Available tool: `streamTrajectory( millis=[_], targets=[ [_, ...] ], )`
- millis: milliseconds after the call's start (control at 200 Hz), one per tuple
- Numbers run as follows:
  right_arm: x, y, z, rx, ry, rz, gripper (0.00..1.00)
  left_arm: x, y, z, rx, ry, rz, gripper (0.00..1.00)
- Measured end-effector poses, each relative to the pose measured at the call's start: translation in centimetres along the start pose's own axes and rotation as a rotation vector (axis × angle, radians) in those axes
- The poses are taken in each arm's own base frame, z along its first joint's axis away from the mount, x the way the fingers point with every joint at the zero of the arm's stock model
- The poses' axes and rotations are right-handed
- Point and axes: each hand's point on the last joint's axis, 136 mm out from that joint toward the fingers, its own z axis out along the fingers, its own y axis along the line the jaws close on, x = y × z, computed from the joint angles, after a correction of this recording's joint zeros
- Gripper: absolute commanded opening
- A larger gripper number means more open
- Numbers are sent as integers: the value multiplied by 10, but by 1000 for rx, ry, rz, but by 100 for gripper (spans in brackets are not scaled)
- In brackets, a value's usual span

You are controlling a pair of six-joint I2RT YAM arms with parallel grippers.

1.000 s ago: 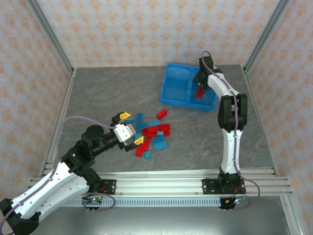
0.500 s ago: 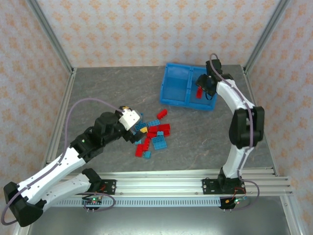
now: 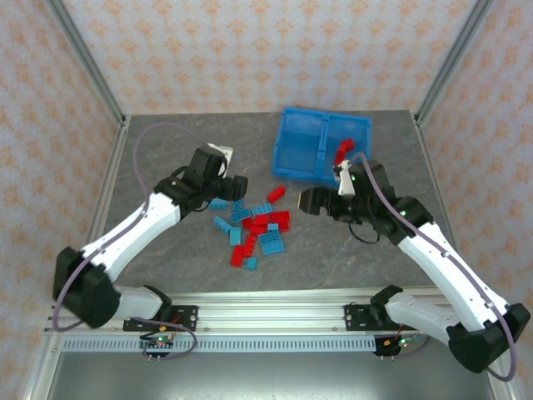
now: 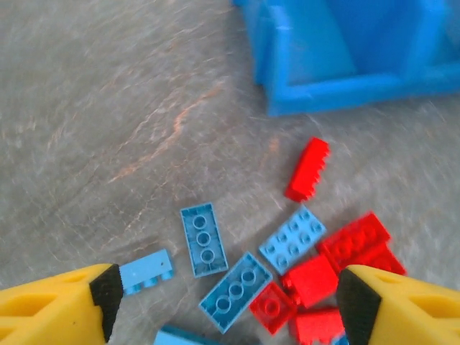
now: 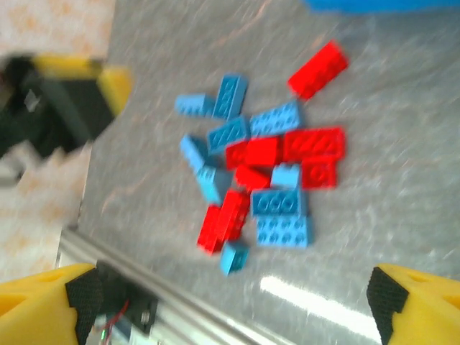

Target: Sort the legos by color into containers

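Red and light-blue plastic legos are heaped on the grey desk; left end effector and right end effector are spread wide.

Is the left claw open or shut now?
Open. The left claw has its yellow fingers far apart, holding nothing; legos lie loose below.

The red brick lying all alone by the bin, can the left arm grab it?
Probably yes. The left gripper is open near the pile, and the red brick lies apart from the other legos, short of the bin, with nothing between.
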Motion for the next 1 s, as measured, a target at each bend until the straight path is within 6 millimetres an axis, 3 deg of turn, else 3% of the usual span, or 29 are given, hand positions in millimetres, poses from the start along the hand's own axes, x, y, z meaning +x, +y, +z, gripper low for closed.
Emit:
streamTrajectory(
  millis=[175, 465, 596, 691, 791, 1001],
  targets=[
    [38, 13, -1, -24, 142, -27, 100, 21, 9, 58, -76, 176, -89, 67],
    [43, 11, -12, 12, 164, -26, 100, 44, 14, 119, -158, 337, -95, 65],
    [46, 6, -20, 29, 143, -21, 100, 65, 19, 136, -179, 403, -89, 64],
    [50, 1, -29, 39, 119, -19, 100, 80, 20, 147, -185, 447, -90, 52],
    [54, -7, -32, 60, 115, -8, 100, 70, 15, 150, -163, 431, -97, 41],
    [54, -17, -26, 105, 106, 41, 100, 70, 13, 153, -154, 430, -98, 32]
  ],
)
